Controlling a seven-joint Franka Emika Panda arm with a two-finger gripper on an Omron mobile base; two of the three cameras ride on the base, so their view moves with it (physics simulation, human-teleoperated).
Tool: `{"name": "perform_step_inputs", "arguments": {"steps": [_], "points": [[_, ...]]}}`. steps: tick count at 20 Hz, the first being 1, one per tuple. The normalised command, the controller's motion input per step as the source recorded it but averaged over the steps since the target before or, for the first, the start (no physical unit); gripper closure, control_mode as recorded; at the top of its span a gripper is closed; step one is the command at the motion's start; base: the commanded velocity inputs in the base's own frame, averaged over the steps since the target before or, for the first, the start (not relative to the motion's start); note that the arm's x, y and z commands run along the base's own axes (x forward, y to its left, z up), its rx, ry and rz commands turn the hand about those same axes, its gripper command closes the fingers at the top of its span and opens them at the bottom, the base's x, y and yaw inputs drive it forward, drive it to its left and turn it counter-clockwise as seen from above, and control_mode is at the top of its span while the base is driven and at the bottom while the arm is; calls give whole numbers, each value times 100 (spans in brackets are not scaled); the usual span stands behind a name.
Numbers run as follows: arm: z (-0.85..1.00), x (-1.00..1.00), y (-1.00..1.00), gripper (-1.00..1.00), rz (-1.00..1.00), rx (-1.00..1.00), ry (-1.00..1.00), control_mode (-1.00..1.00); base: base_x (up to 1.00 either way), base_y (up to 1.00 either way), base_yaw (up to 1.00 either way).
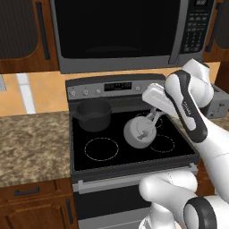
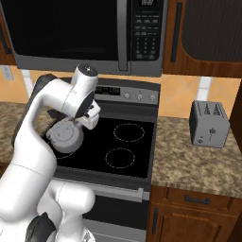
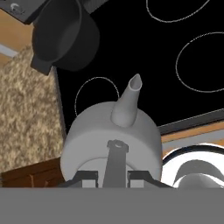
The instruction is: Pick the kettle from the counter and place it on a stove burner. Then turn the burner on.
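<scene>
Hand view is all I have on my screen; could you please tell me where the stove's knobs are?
Observer: The knobs sit on the raised back panel behind the cooktop, beside a small display.
Operator: Thank you. How does the kettle hang?
Observer: In the left base view the kettle is tilted, not upright, with the pincer shut on its handle.
Operator: Is anything on the counter to the right of the stove?
Observer: Yes, a grey toaster stands on the counter there, apart from the cooktop.
</scene>
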Motion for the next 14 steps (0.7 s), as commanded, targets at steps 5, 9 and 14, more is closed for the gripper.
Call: {"name": "perform_step_inputs", "arguments": {"steps": [5,9,14], "points": [[5,33,-61,100,-2,-8,13,-100,0,0,0],[0,16,-33,100,-16,-11,16,-100,0,0,0],[-9,1,-24,100,-19,-3,3,-100,0,0,0]]}}
